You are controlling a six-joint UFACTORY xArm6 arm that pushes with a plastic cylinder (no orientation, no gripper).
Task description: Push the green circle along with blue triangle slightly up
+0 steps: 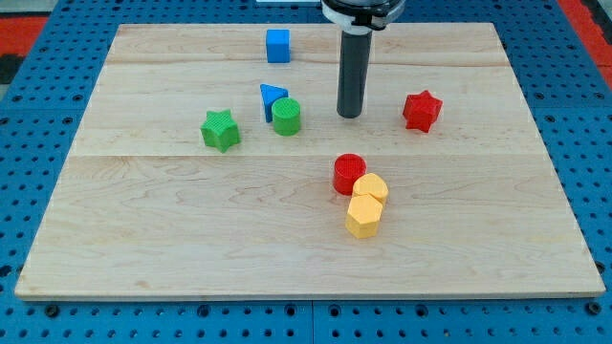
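Observation:
The green circle [286, 117] sits on the wooden board, touching the blue triangle [271, 99], which lies just above and to its left. My tip [349, 115] is to the right of the green circle, at about the same height in the view, with a clear gap between them. It touches no block.
A green star [220, 130] lies left of the pair. A blue cube [277, 45] is near the view's top. A red star [422, 111] is right of my tip. A red cylinder [349, 174] and a yellow heart and a yellow hexagon cluster below.

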